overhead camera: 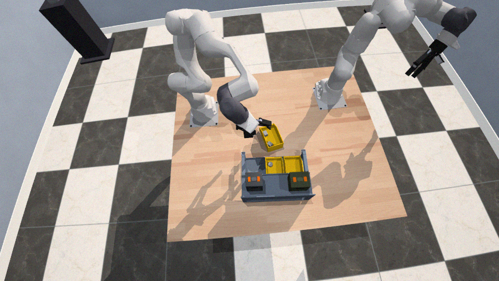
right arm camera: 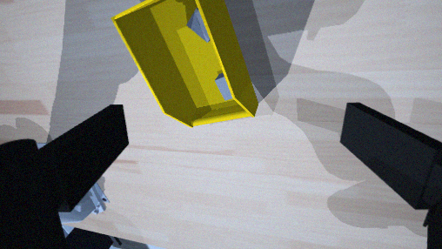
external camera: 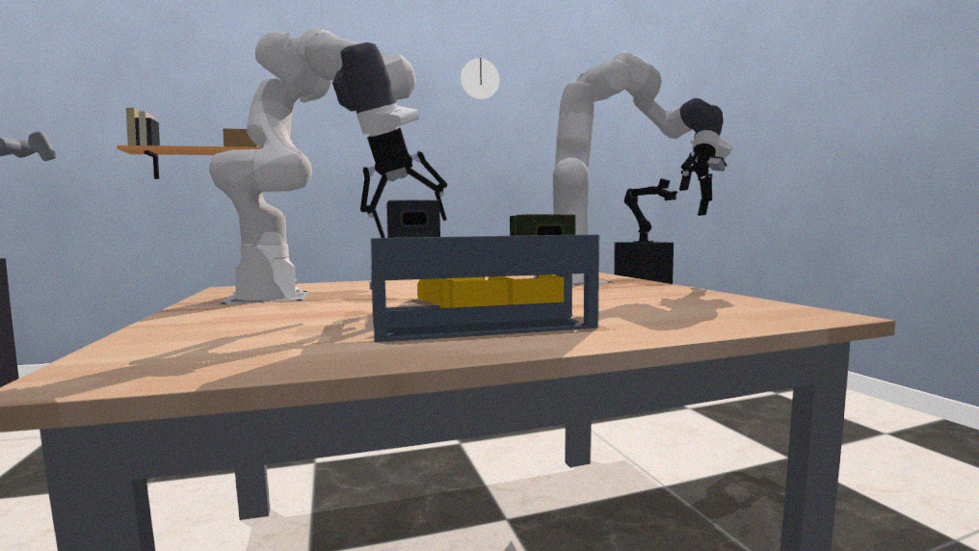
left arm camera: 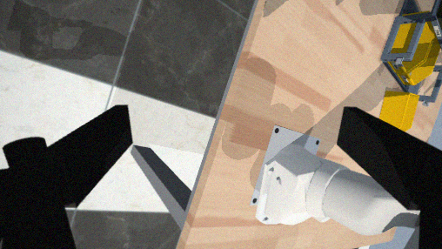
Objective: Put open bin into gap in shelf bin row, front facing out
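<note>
Hovers over the desk (overhead camera: 209, 146) (external camera: 329, 362) (left arm camera: 300, 57) (right arm camera: 244, 174), right tool (overhead camera: 259, 128) (external camera: 413, 226) (right arm camera: 233, 124) wide open, yellow bin (overhead camera: 274, 138) (left arm camera: 398, 111) (right arm camera: 202, 65) near and below; hangs left tool (overhead camera: 410, 74) (external camera: 693, 200) (left arm camera: 235, 126) open, well apart from bin.

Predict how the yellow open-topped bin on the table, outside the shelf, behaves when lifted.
The yellow open-topped bin probably stays stiff, given its straight, crisp walls. Its small grey parts lie loose, so they'd likely slide if tilted.

No text, label, brand, number or sign can be read in any view.
</note>
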You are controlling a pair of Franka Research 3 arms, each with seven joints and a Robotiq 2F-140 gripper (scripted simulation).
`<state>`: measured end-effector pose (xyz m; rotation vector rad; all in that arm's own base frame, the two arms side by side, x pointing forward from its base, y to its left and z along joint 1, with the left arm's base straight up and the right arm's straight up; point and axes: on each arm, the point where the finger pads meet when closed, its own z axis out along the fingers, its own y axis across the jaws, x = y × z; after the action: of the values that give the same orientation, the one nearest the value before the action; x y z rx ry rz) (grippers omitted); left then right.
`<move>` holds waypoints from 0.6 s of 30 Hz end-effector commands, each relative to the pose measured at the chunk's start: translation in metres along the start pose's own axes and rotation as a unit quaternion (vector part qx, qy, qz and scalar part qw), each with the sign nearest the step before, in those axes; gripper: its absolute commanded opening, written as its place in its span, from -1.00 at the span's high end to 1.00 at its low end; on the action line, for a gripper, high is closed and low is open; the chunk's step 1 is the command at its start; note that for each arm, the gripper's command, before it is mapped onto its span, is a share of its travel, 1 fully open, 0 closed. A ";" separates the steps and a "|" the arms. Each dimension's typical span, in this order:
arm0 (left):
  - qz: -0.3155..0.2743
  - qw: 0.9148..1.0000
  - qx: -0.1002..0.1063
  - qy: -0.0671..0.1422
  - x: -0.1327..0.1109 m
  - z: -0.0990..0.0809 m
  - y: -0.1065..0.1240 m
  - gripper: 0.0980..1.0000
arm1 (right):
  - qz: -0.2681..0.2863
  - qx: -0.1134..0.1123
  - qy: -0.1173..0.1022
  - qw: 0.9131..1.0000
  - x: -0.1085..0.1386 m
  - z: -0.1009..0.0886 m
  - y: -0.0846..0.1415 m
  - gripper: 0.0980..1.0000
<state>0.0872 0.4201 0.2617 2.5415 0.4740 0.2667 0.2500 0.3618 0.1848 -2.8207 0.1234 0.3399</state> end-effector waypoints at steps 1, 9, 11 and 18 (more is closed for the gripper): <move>-0.041 0.999 0.027 -0.007 -0.001 -0.015 -0.009 -1.00 | -0.004 -0.030 0.024 0.999 0.002 0.006 -0.020 -1.00; -0.065 0.995 0.072 -0.013 -0.001 -0.045 -0.021 -1.00 | -0.063 -0.081 0.053 0.993 -0.009 0.020 -0.059 -1.00; -0.071 0.994 0.083 -0.014 0.000 -0.052 -0.023 -1.00 | -0.074 -0.092 0.058 0.991 -0.011 0.023 -0.066 -1.00; -0.091 0.988 0.120 -0.015 0.000 -0.078 -0.030 -1.00 | -0.101 -0.112 0.070 0.986 -0.017 0.028 -0.084 -1.00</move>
<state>0.0630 0.4709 0.3037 2.6951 0.6491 0.1466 0.2370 0.4437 0.1861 -3.0107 -0.2074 0.1346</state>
